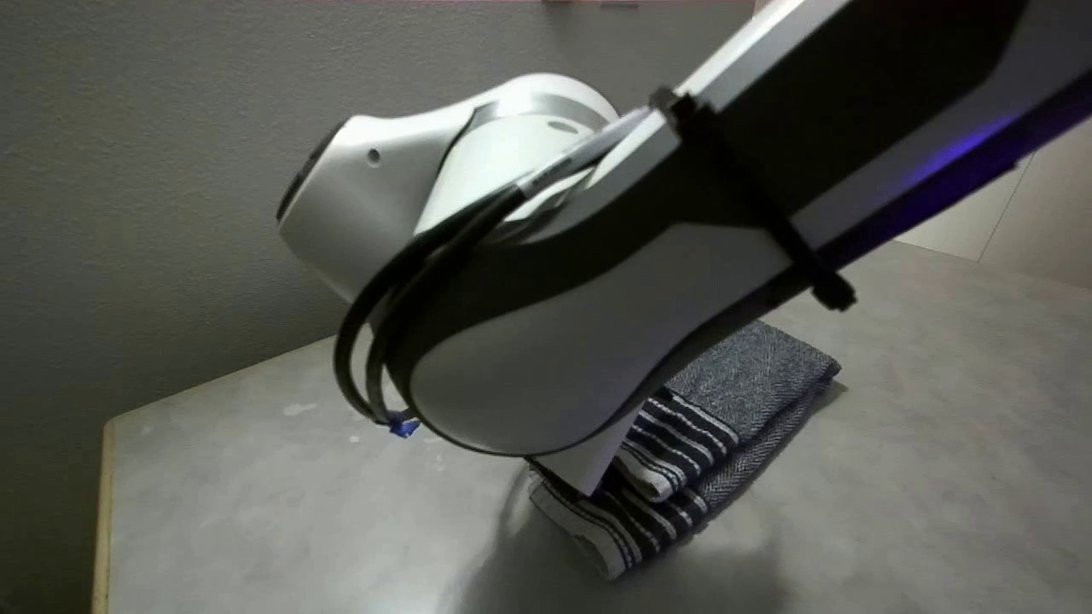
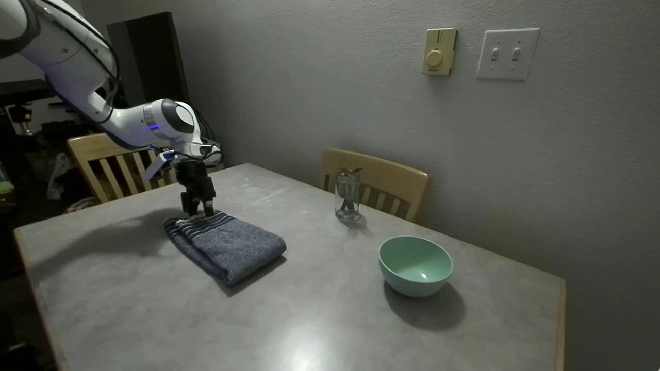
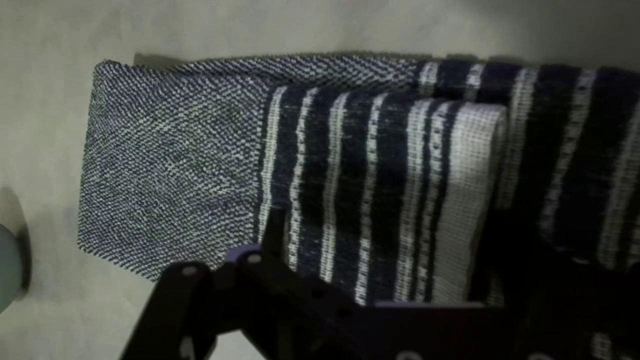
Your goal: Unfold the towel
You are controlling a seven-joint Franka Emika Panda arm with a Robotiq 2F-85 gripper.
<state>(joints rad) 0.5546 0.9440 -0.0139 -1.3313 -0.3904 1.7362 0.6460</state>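
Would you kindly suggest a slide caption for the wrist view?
Folded towel on the table, the open tool at its striped end.

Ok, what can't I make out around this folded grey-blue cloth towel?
Wrist view: part of the towel, behind the black two-fingered gripper.
Wrist view: the towel's lower layer, cut by the right edge; the round green bowl, by the left.
In an exterior view: the gripper, behind the white robot arm.
In an exterior view: what the clear glass jar holds, too small.
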